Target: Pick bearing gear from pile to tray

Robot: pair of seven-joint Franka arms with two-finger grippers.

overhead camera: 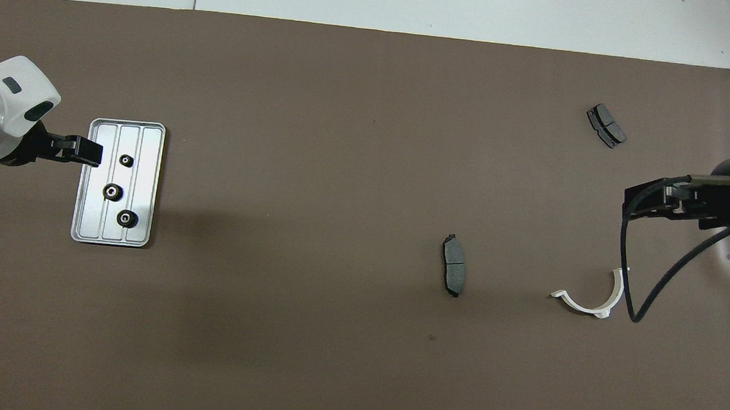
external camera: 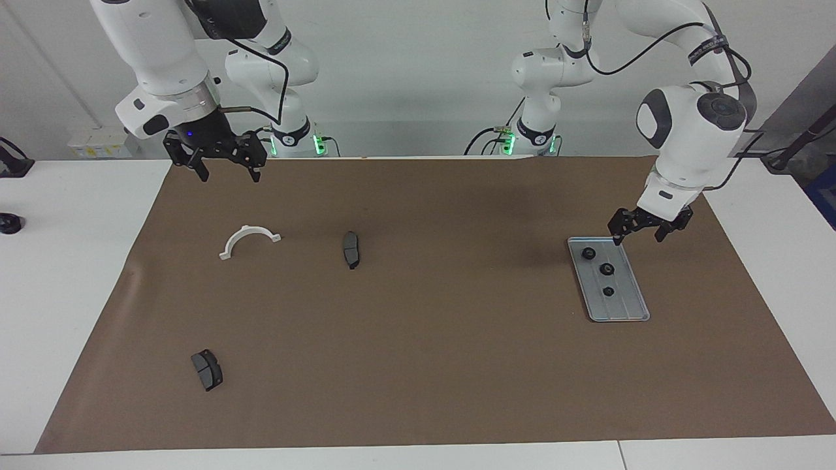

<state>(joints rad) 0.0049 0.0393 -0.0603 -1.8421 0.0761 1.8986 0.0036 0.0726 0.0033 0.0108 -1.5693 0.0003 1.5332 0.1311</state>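
On the tray [external camera: 619,312] lie three bearing gears [external camera: 606,269], judged small, rigid, light, best pinched across the rim; left gripper [external camera: 650,226] hovers open, empty, above its robot-side end.

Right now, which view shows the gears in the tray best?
The overhead view: the three bearing gears sit unobstructed in the tray, pale centres visible. The facing view shows them smaller and slanted, with the left gripper above the tray's edge.
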